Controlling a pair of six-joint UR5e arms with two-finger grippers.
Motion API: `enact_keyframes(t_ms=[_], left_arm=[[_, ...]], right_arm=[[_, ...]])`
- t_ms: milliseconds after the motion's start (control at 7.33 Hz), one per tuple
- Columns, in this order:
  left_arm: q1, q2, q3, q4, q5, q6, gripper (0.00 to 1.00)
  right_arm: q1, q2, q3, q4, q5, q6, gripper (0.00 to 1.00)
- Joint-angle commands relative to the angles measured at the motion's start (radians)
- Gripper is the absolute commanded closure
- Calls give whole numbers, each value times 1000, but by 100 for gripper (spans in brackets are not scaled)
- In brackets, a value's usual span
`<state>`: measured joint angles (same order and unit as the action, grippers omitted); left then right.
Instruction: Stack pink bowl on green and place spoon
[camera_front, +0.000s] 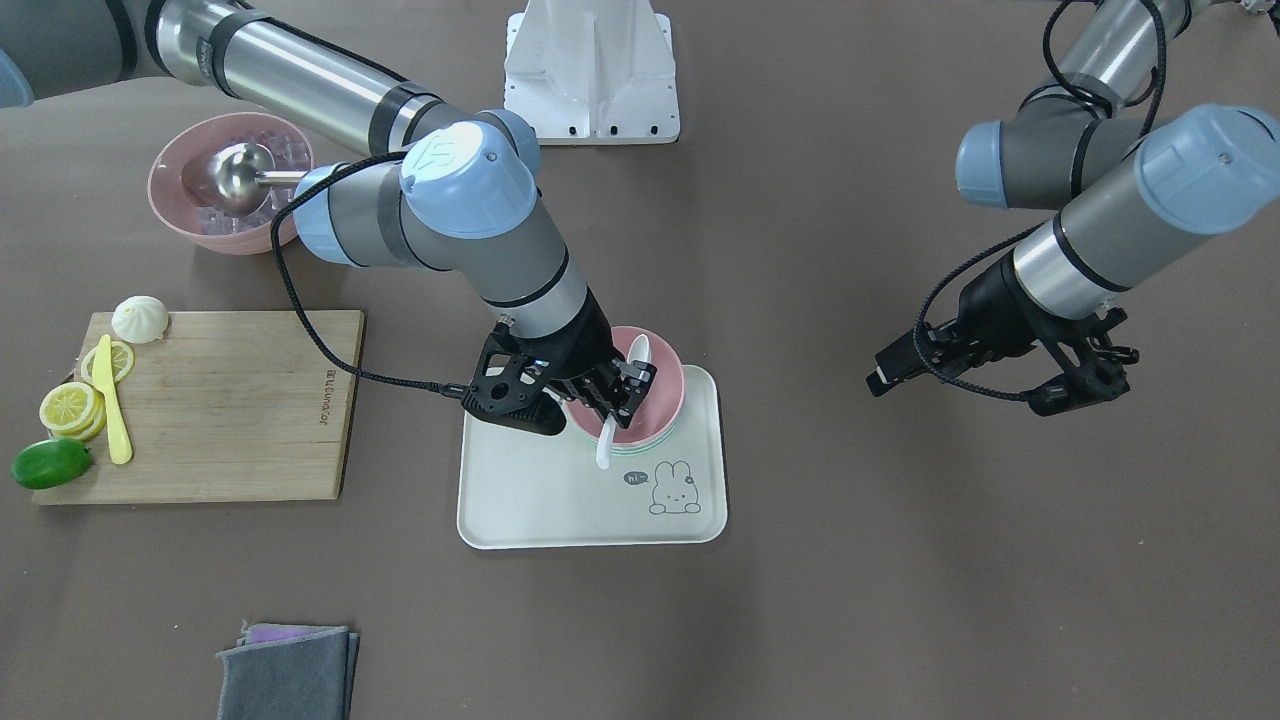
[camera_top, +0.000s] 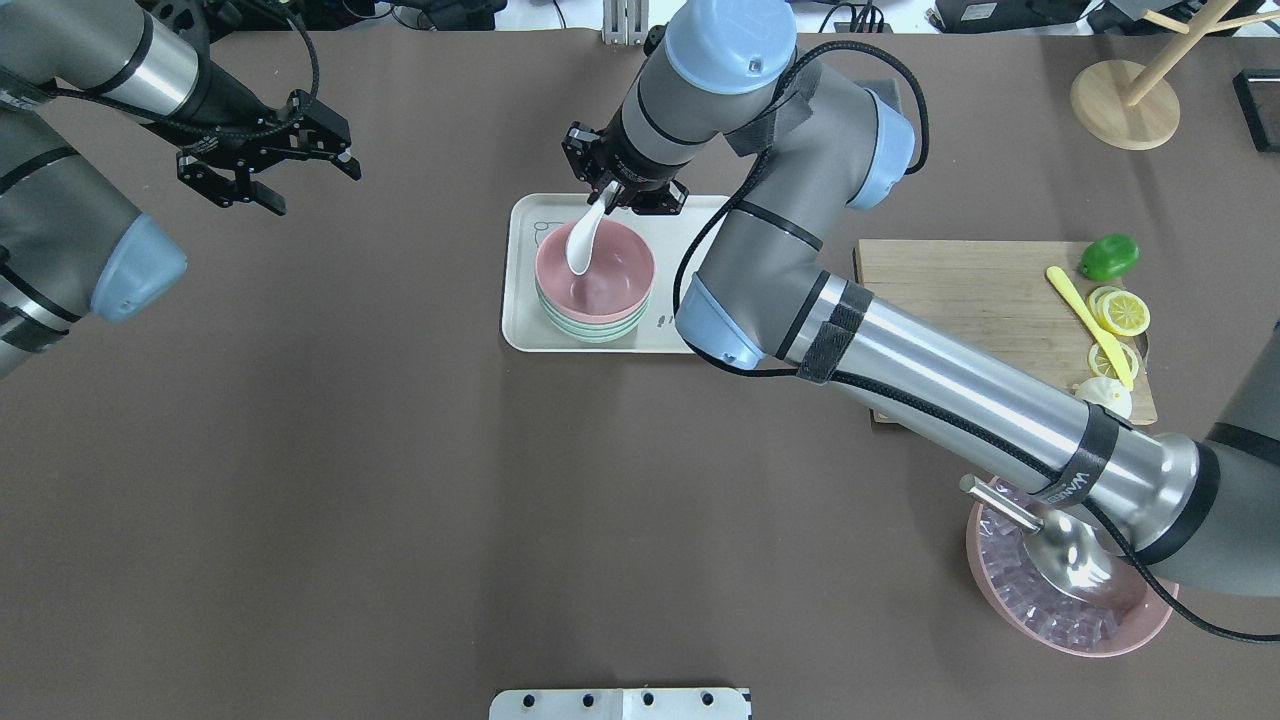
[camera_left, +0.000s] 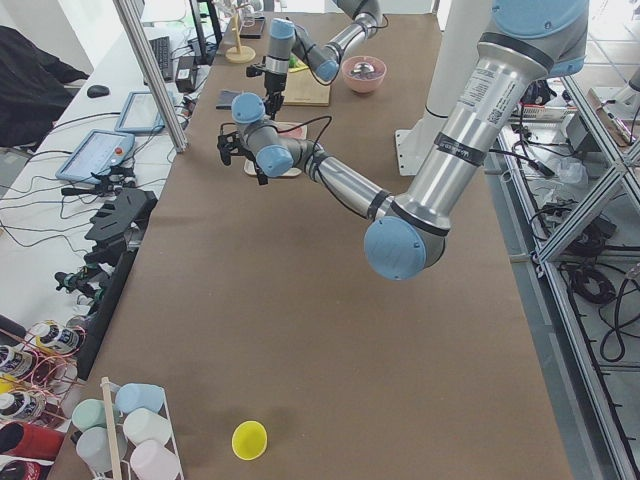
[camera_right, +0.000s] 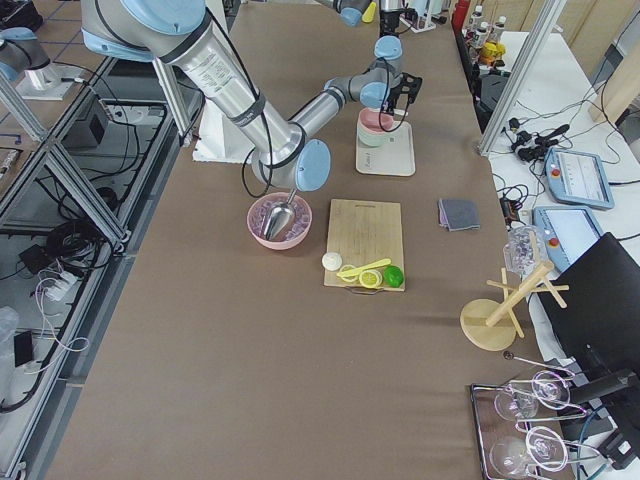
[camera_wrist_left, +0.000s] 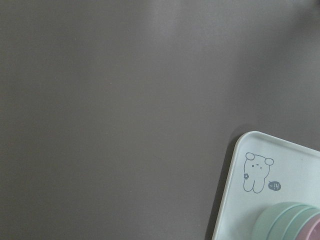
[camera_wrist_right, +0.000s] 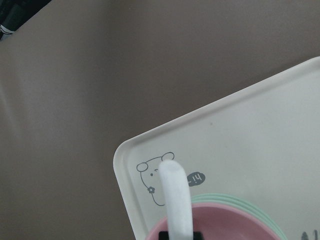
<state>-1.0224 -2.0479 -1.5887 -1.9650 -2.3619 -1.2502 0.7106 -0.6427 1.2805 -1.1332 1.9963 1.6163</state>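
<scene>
Now | your right gripper (camera_top: 622, 195) clamps the spoon (camera_top: 582, 243) by its handle, tilted so the scoop sits inside the pink bowl (camera_top: 612, 280) | pink bowl nested on the green bowl (camera_top: 590, 330), on the tray (camera_top: 520, 305) | left gripper (camera_top: 312, 188) spread wide, holding nothing, parked well apart to leave you room.

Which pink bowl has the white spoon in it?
The pink bowl on the tray, stacked on green bowls, holds the spoon. The other pink bowl holds clear cubes and a metal scoop.
</scene>
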Motion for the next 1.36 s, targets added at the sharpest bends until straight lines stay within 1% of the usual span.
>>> enact_keyframes(t_ms=[0,136,545,682,818,955,1091,1227], left_arm=[[1,0,6,0,1,0,2],[1,0,9,0,1,0,2],[2,-2,16,-5,3,2,2],[-1,0,18,-24,3,2,2],[-46,15,10,-29,-3,11,2],[-130,55,0,-19,-81,109,2],[-225,101,1,-15,-105,258,2],[-296,157,7,-9,-100,423,2]], right_arm=[[-5,-14,2,9,-11,-25,1],[-5,-29,13,18,-17,-64,0],[0,-32,31,16,-16,-65,0],[22,-57,78,4,-7,-87,0],[35,-125,170,-37,-4,-123,0],[64,-179,259,-137,25,-219,0],[120,-225,377,-331,76,-356,0],[165,-295,501,-520,88,-533,0]])
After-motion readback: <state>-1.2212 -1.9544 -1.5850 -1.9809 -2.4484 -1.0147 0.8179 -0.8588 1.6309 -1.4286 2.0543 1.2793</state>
